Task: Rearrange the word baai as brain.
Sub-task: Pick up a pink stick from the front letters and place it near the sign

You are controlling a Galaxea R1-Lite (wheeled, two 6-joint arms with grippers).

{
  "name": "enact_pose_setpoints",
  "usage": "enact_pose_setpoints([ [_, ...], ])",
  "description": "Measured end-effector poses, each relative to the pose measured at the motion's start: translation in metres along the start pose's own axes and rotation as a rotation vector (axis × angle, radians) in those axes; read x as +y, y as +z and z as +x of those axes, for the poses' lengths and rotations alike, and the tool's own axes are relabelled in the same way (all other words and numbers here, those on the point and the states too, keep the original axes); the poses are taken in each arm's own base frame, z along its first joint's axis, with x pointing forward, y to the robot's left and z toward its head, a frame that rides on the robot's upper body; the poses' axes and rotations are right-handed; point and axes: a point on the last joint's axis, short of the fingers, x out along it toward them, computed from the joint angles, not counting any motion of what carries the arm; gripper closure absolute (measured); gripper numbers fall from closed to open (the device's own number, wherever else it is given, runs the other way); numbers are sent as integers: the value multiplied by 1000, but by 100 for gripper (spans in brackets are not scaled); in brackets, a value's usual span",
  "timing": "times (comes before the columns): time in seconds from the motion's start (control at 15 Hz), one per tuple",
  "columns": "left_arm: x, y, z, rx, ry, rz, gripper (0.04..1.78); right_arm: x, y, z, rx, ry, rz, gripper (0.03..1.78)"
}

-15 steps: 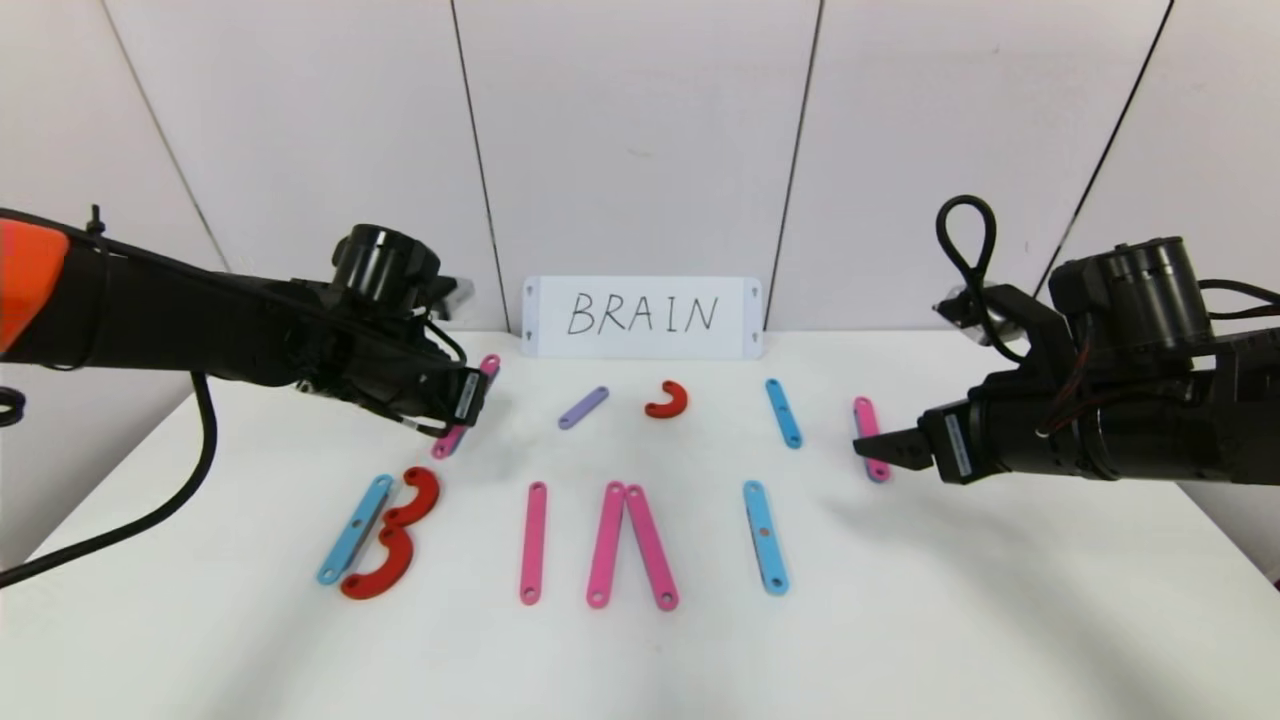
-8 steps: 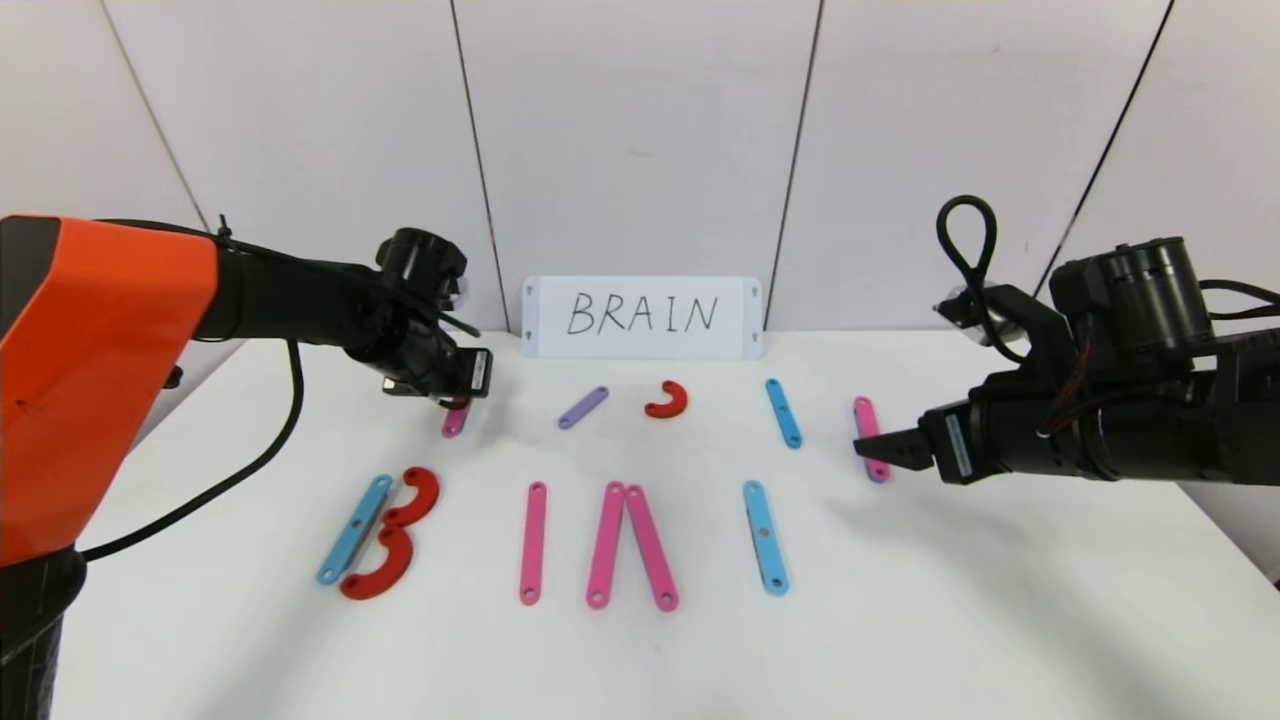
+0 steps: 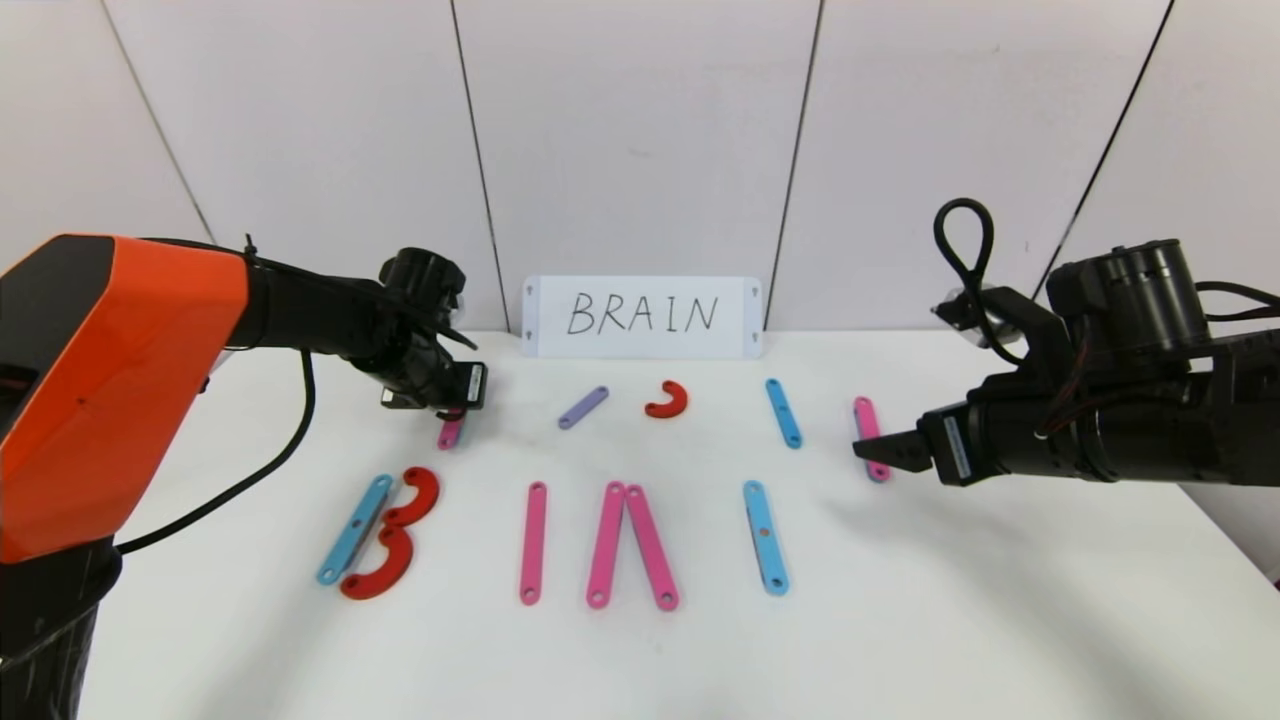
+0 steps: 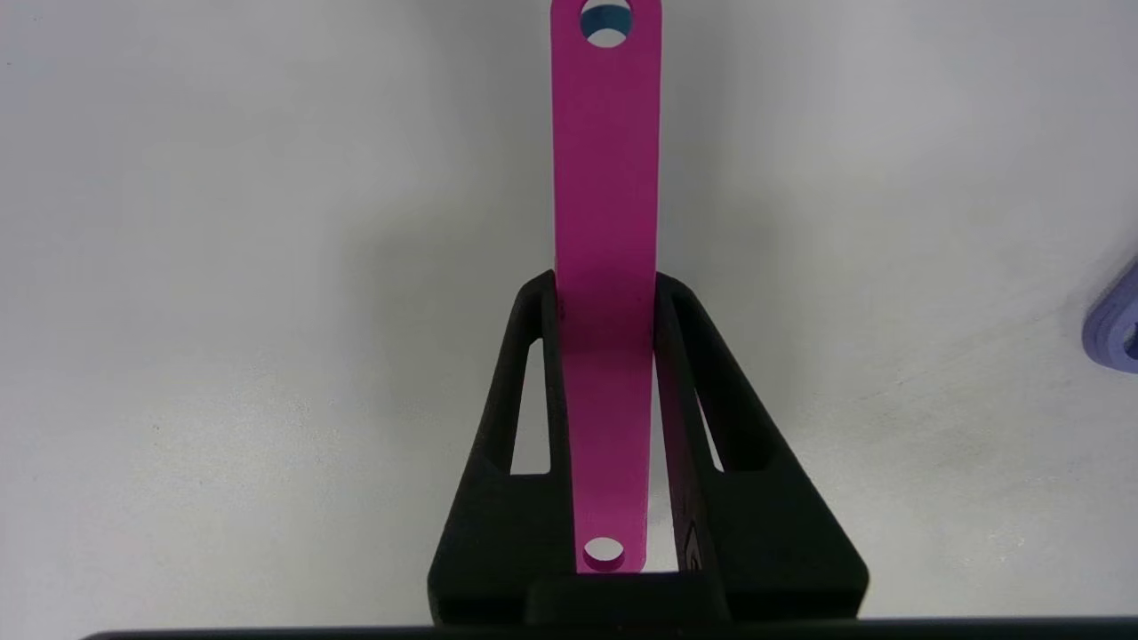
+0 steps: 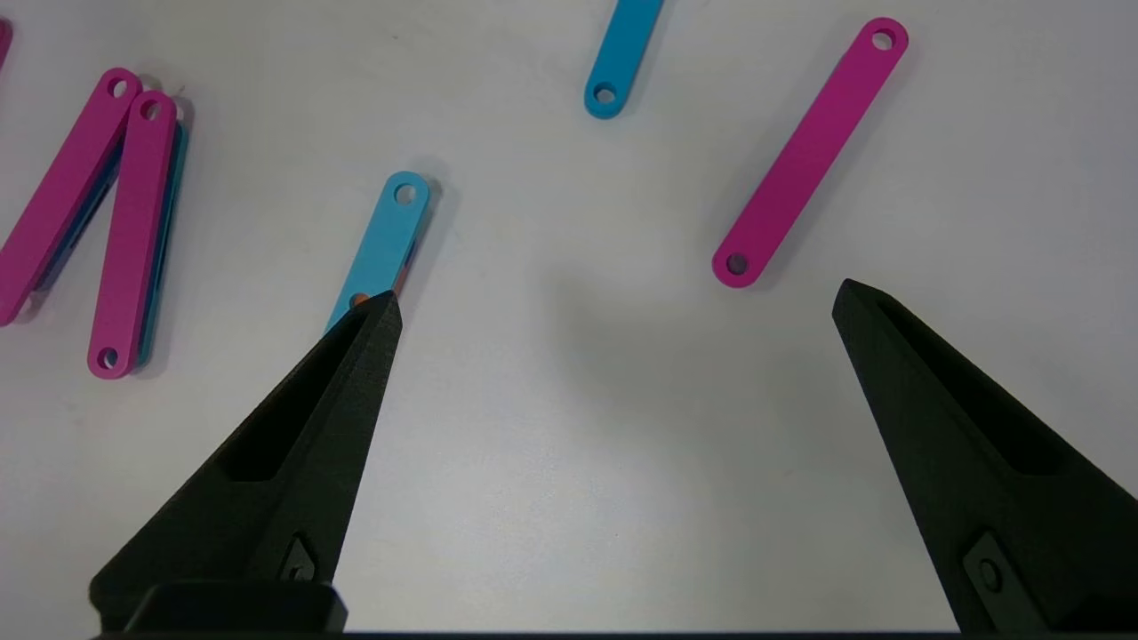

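My left gripper (image 3: 455, 404) is at the back left of the table, shut on a pink bar (image 3: 450, 433). In the left wrist view the bar (image 4: 606, 160) runs between the jaws, which press on both its edges (image 4: 606, 286). The front row holds a light-blue bar (image 3: 354, 529) with two red curves (image 3: 415, 497) (image 3: 380, 570), a single pink bar (image 3: 534, 542), two pink bars (image 3: 606, 544) (image 3: 651, 546) in a tent shape, and a light-blue bar (image 3: 765, 537). My right gripper (image 3: 862, 448) is open and empty, beside a pink bar (image 3: 867, 420); it also shows in its own wrist view (image 5: 618, 298).
A lilac bar (image 3: 583, 407), a red curve (image 3: 668, 400) and a light-blue bar (image 3: 783, 412) lie in the back row. A white card (image 3: 642, 316) with handwritten "BRAIN" leans on the wall. The right wrist view shows the pink bar (image 5: 809, 151) and light-blue bars (image 5: 382, 244) (image 5: 622, 53).
My left arm has swung round and settled over the back-left pink bar, now covering its far half. The right arm has not moved.
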Motion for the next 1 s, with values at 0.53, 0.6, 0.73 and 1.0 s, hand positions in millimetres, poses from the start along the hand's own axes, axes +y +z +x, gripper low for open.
enact_pose_setpoints([
  [0.53,0,2,1,-9,-2,-1,49,0,-1,2,7,0,0,11],
  [0.6,-1,3,-2,-13,-3,-3,37,0,-1,2,8,0,1,11],
  [0.73,-2,4,-13,-22,-8,-2,17,0,-1,3,7,0,0,11],
  [1.0,-19,-7,-46,27,-32,40,7,-2,0,1,3,-5,5,11],
])
